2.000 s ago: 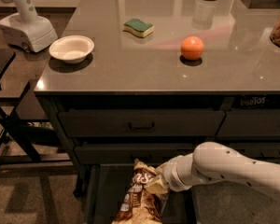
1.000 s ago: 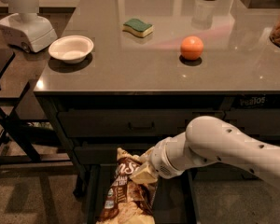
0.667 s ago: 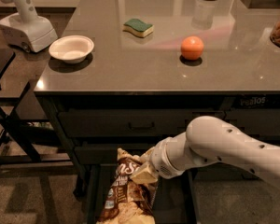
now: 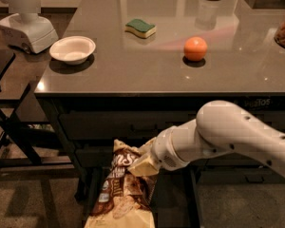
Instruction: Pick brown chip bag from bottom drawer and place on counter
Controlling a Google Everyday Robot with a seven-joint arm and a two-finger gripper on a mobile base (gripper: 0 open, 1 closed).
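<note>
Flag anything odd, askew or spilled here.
Nothing spilled or damaged. The brown chip bag hangs tilted from the gripper, which grips its upper part over the bottom drawer. Bowl, sponge and orange sit tidy on the counter.

the gripper (image 4: pixel 142 165), clamped on the top of the brown chip bag (image 4: pixel 124 194), now sits higher and toward 10 o'clock of its earlier spot; the bag hangs further out of the bottom drawer (image 4: pixel 173 204).

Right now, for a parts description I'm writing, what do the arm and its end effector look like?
The arm is a thick, rounded, smooth white shell with small dark dots along it, ending in a ribbed white wrist ring. The end effector, below the counter at the brown chip bag, is cream-coloured and wedge-shaped. No cables show.
</note>
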